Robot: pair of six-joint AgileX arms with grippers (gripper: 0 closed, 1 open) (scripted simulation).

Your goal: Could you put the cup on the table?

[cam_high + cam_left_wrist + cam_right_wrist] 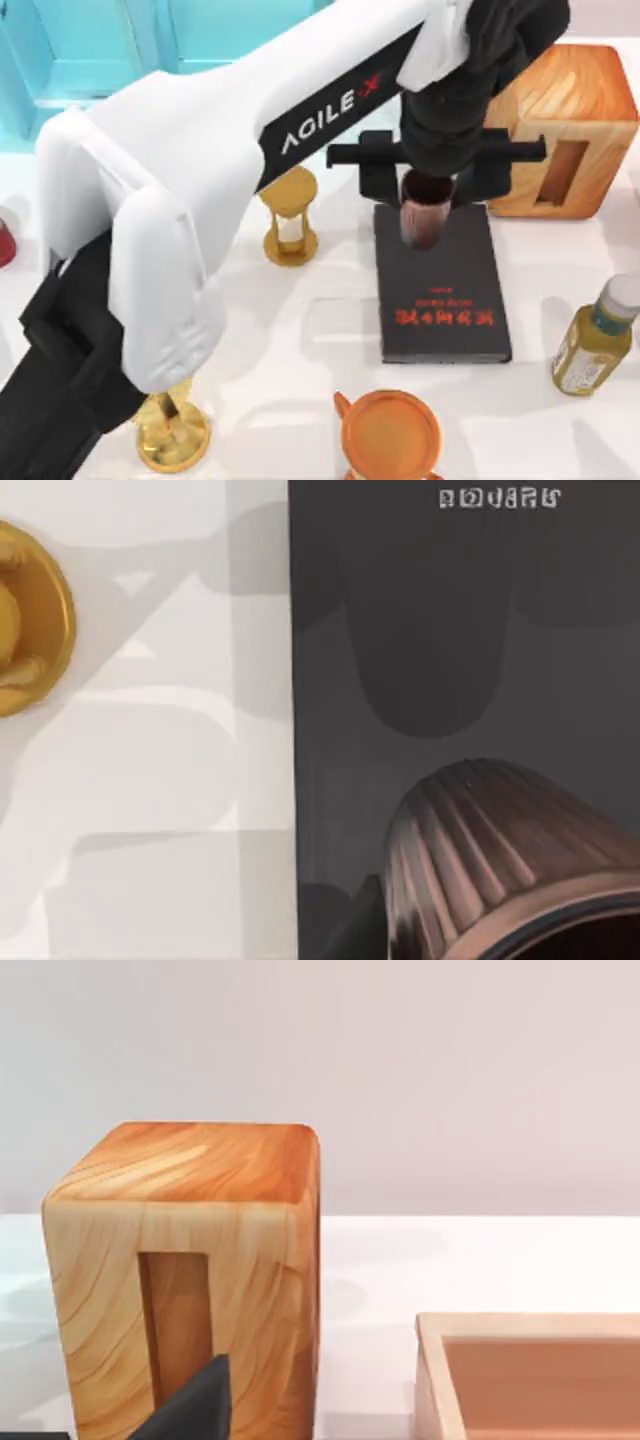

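Note:
The cup [426, 210], a small ribbed reddish-brown tumbler, hangs over the far end of a black book [440, 300]. My left gripper [428, 188] reaches across from the left and is shut on the cup, one black finger on each side. In the left wrist view the cup [500, 850] is close, with its rim toward the camera. Its shadow falls on the book [450, 600] below. The white table [300, 330] spreads beside the book and shows again as the table [150, 780] in the left wrist view. My right arm is parked off to the right.
A wooden block [565, 130] with a slot stands just right of the gripper. A gold hourglass [290, 225] stands left of the book, an orange mug [390, 435] in front, a gold goblet [172, 432] at front left, a bottle [593, 340] at right. A wooden tray [540, 1380] sits by the block [190, 1260].

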